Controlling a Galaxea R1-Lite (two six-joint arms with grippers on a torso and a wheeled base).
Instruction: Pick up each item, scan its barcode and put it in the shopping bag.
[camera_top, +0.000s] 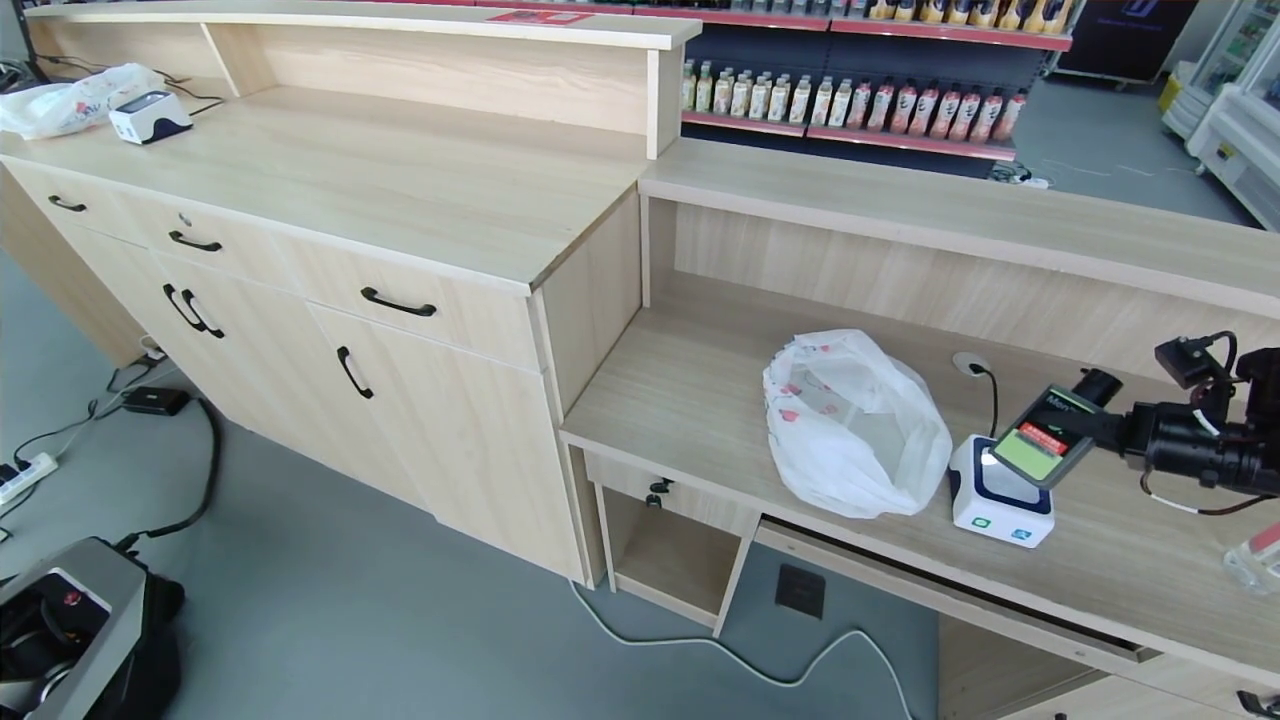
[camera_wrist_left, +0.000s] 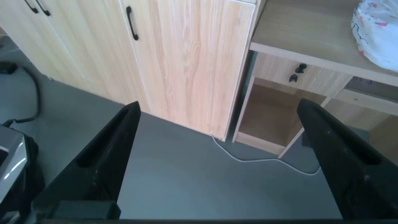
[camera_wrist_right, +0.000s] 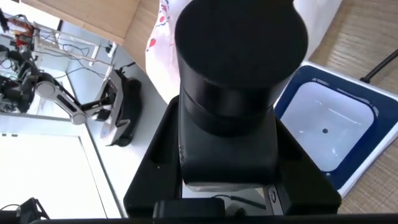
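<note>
My right gripper (camera_top: 1098, 422) is shut on a dark bottle (camera_top: 1045, 440) with a black cap and a green and red label. It holds the bottle tilted just above the white and blue scanner (camera_top: 1003, 505) on the low counter. In the right wrist view the bottle (camera_wrist_right: 239, 81) sits between the right gripper (camera_wrist_right: 230, 165) fingers, with the scanner (camera_wrist_right: 329, 121) window beyond it. The white shopping bag (camera_top: 850, 425) lies open just left of the scanner. My left gripper (camera_wrist_left: 227, 158) is open and empty over the grey floor, facing the cabinet doors.
A clear plastic item (camera_top: 1258, 557) lies at the counter's right edge. A second scanner (camera_top: 150, 115) and another bag (camera_top: 60, 100) rest on the tall counter (camera_top: 400, 170) at the far left. Cables (camera_top: 700, 640) run over the floor below.
</note>
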